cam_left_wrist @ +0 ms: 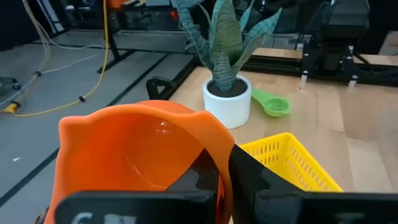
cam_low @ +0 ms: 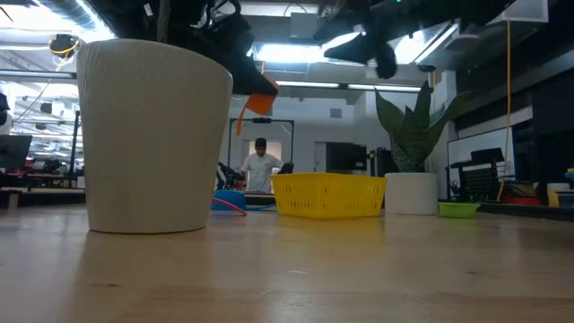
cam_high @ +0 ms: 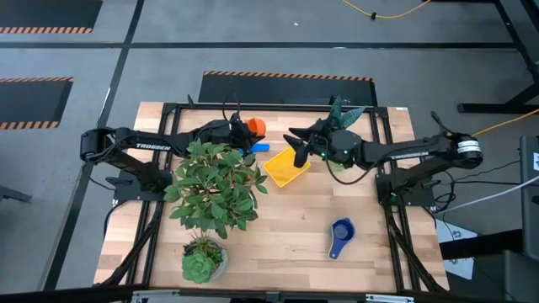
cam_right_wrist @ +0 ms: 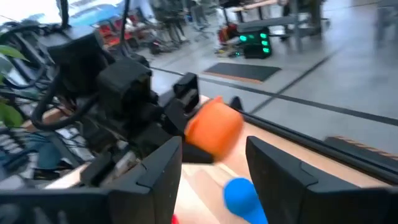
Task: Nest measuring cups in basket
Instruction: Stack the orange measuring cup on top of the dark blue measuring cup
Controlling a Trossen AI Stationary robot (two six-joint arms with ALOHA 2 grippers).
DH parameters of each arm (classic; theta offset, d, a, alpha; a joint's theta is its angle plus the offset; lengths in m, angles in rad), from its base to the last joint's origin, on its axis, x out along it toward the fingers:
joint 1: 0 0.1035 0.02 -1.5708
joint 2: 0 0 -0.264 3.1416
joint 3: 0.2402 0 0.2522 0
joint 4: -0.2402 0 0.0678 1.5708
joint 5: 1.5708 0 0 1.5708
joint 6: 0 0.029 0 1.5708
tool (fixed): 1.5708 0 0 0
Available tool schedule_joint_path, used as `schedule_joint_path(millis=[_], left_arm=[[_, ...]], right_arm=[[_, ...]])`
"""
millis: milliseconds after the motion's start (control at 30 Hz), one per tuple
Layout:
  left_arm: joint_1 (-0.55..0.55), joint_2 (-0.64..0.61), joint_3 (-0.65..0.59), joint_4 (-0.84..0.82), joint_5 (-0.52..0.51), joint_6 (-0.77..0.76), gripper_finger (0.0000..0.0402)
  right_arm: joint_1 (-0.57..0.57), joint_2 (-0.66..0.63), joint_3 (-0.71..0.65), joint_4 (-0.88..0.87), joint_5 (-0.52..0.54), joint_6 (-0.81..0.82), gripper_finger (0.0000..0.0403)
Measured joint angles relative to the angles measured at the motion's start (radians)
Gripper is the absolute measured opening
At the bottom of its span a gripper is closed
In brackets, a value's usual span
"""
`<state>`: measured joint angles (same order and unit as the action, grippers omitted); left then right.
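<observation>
My left gripper is shut on an orange measuring cup, held in the air beyond the far end of the yellow basket. The basket rests flat on the table's middle. A light blue cup lies on the table just below the orange one. My right gripper hovers open above the basket's far end, facing the orange cup, with nothing between its fingers. A dark blue cup lies on the near right of the table. A green cup lies beside the snake plant's pot. My left gripper holds the orange cup by its rim wall, one finger inside the bowl and one outside. The fingers come about level from the table's left. The cup is lifted clear of the table, and its hollow shows in the left wrist view.
A large leafy plant in a white pot stands left of the basket, close under my left arm. A small succulent stands at the near edge. A snake plant in a white pot stands at the far right. People show beyond the table.
</observation>
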<state>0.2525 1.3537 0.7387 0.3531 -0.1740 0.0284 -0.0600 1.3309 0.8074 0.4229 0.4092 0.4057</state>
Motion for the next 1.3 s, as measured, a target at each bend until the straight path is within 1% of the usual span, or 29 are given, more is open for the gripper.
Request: schedule_joint_path(millis=[167,433,600,733,833,1000,1100,1200,1300], left_arm=[[-0.007,0.0,0.0,0.0,-0.035,0.0,0.0009],[-0.007,0.0,0.0,0.0,-0.061,0.0,0.0008],[-0.007,0.0,0.0,0.0,-0.154,0.0,0.0009],[-0.007,0.0,0.0,0.0,-0.213,0.0,0.0007],[-0.007,0.011,0.0,0.001,-0.216,0.0,0.0008],[-0.007,0.035,0.0,-0.003,-0.216,0.0,0.0008],[-0.008,0.035,0.0,-0.003,-0.216,0.004,0.0008],[-0.011,0.035,0.0,-0.019,-0.232,0.021,0.0008],[-0.011,0.035,0.0,-0.02,-0.236,0.034,0.0008]], right_arm=[[-0.038,0.096,0.0,0.154,-0.071,0.003,0.0184],[-0.061,0.225,0.0,0.36,-0.132,0.004,0.0184],[-0.062,0.269,0.001,0.449,-0.142,0.004,0.0184],[-0.063,0.307,0.036,0.447,-0.142,0.004,0.0184],[-0.063,0.351,0.095,0.438,-0.142,-0.022,0.0184],[-0.063,0.409,0.187,0.358,-0.138,-0.091,0.0184],[-0.062,0.422,0.231,0.291,-0.1,-0.105,0.0184],[-0.063,0.427,0.254,0.229,-0.09,-0.097,0.0184],[-0.063,0.427,0.259,0.211,-0.089,-0.097,0.0184]])
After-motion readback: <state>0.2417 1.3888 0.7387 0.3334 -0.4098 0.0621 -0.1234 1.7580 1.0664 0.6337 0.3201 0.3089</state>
